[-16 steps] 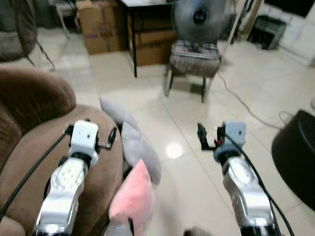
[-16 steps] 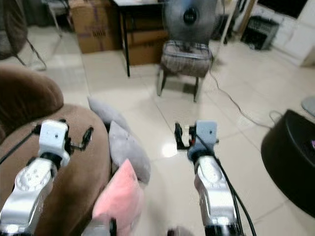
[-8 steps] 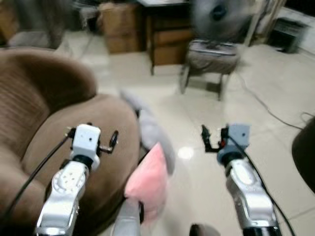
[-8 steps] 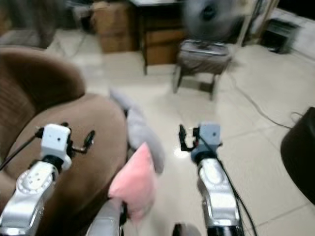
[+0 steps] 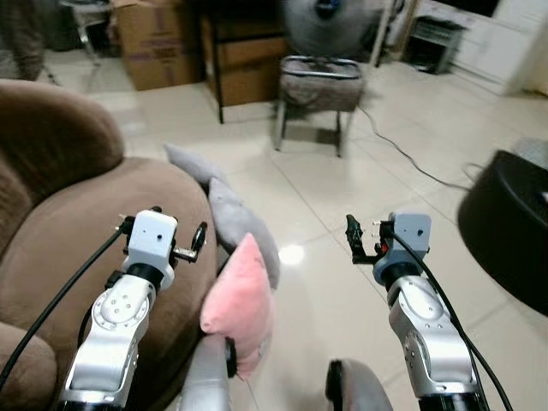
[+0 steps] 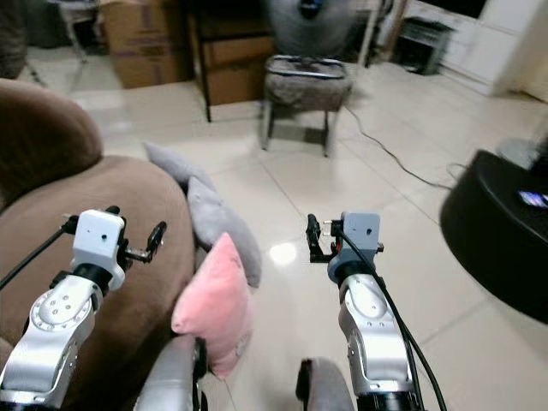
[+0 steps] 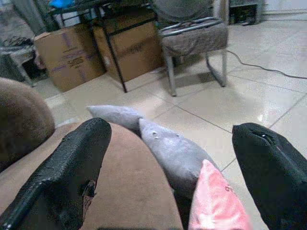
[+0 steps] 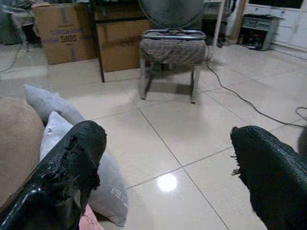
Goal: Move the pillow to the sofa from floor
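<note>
Propped on edge against the rounded brown fabric sofa (image 5: 60, 257), on the glossy cream tiled floor (image 5: 342, 214): a soft pink pillow (image 5: 240, 304), with two grey cushions (image 5: 244, 231) just beyond it along the same sofa flank. Not yet lifted. Left gripper (image 7: 168, 167) above the sofa's edge, jaws wide apart and empty, likely readied for the pink pillow. Right gripper (image 8: 163, 177) over bare floor beside the sofa, jaws likewise spread, holding nothing.
</note>
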Tool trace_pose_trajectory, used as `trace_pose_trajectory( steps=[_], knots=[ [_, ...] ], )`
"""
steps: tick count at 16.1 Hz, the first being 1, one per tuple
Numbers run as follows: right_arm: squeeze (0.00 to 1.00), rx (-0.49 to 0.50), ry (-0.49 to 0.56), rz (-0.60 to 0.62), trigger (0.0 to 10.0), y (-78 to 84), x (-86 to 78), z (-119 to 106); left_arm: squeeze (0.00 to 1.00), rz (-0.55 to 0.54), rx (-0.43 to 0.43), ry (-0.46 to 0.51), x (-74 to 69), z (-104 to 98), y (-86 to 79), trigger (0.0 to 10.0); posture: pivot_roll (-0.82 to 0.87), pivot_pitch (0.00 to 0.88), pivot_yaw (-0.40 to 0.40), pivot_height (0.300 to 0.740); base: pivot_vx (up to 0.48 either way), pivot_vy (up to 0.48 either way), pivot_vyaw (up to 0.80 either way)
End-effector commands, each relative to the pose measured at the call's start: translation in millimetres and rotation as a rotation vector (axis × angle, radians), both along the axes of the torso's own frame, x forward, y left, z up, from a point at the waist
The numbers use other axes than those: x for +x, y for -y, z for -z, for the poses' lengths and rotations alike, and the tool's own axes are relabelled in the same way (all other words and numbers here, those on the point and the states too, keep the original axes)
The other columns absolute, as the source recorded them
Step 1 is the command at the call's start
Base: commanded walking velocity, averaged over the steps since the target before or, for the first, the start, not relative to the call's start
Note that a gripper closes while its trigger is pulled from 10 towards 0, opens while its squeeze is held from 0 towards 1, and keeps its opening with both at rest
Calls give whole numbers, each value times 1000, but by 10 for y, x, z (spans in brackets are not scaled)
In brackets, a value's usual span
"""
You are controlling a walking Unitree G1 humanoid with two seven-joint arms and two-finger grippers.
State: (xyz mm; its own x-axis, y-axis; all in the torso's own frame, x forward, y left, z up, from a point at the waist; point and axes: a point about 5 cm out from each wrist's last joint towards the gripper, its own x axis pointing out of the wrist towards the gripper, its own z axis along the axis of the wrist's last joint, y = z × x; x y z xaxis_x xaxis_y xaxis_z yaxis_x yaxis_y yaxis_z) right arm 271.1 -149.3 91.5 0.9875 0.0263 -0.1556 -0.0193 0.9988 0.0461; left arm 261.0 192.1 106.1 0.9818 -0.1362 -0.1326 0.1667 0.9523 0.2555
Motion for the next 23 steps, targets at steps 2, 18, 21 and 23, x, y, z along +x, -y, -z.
trace_pose_trajectory(
  steps=[2,18,21,23],
  knots=[
    [0,-6,10,6,10000,7,23,-27,0,21,15,15,40,-41,30,10000,25,0,-15,607,0,0,0],
    [0,-15,13,-19,10000,6,6,-31,0,36,21,22,30,-41,48,10000,21,0,-17,607,190,0,136],
    [0,-11,15,-10,10000,11,-1,-34,0,46,10,19,24,-34,63,10000,19,0,-14,607,0,0,0],
    [0,-15,6,-12,10000,14,-12,-17,0,52,7,20,24,-33,71,10000,18,0,-15,607,0,0,0]
  ],
)
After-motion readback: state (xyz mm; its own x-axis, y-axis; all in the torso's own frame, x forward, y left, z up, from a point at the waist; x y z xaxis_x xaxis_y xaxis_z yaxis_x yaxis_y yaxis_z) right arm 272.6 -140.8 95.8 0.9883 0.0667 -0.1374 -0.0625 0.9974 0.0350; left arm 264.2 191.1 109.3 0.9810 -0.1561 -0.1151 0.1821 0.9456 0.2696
